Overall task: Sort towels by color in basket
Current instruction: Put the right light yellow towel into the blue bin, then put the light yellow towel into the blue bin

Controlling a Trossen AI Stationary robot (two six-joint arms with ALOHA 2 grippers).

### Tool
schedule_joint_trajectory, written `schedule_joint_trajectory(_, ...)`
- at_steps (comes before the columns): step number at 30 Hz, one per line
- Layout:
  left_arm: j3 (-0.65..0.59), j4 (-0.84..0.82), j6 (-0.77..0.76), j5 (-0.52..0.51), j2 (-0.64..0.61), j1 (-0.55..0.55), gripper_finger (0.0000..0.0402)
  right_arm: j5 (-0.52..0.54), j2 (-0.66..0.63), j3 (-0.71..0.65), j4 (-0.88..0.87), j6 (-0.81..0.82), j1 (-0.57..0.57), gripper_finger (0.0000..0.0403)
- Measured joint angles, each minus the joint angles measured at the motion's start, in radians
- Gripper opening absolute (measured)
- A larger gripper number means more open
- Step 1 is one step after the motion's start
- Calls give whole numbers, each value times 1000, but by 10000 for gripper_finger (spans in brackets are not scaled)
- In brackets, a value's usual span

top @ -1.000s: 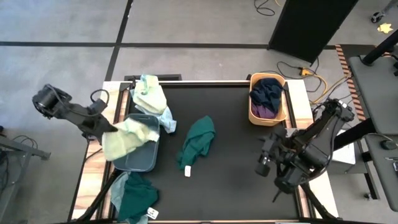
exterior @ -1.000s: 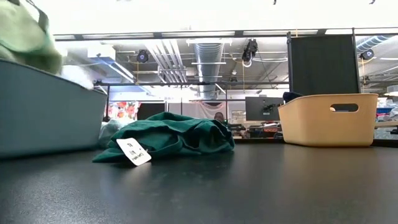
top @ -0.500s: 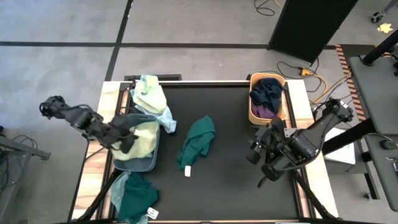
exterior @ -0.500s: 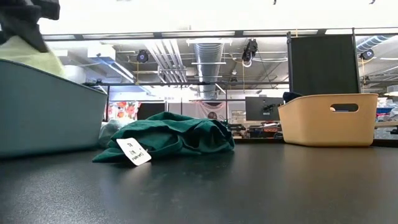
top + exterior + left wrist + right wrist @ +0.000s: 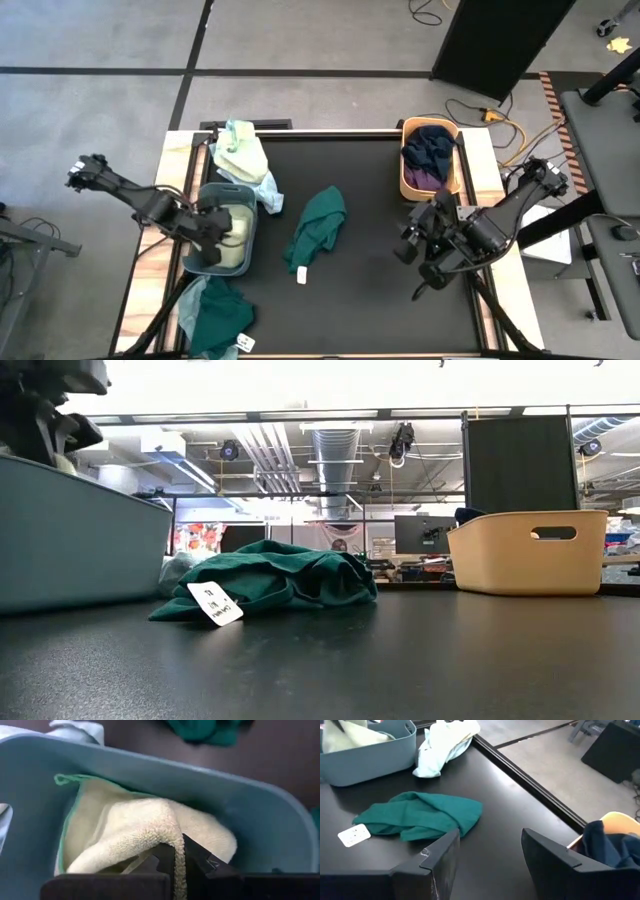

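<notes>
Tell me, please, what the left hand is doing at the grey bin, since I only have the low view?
Observer: The left hand is down inside the bin, pinching a pale yellow towel.
Operator: What is in the tan basket?
Observer: A navy towel and a purple towel lie in the basket.
Operator: And the right hand?
Observer: The right hand is open and empty, facing the teal towel in the middle of the table.
</notes>
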Motion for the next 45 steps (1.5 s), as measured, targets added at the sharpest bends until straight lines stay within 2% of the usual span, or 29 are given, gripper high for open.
schedule_joint_trajectory(8, -74, 24, 26, 20, 106, 125, 0, 0, 2, 0, 66, 0, 0, 205)
schedule_joint_trajectory(13, -158, 193, 85, 147, 141, 205, 0, -3, 4, 0, 86, -1, 1, 205)
schedule_joint_trajectory(18, -211, 316, 149, 164, 182, 211, 0, -32, 5, 0, 99, -1, 3, 205)
schedule_joint_trajectory(24, -214, 293, 67, 167, 229, 211, 8, -55, 5, 0, 117, -2, 3, 205)
schedule_joint_trajectory(28, -215, 279, 6, 202, 250, 212, 54, -51, 5, 0, 117, -6, 3, 205)
schedule_joint_trajectory(35, -183, 196, -48, 216, 280, 212, 180, -52, 3, 6, 117, -48, 3, 205)
schedule_joint_trajectory(40, -44, 77, -61, 217, 279, 212, 254, -53, -3, 46, 117, -115, 3, 205)
schedule_joint_trajectory(45, 162, -64, -61, 208, 278, 213, 289, -52, -8, 104, 116, -215, 3, 205)
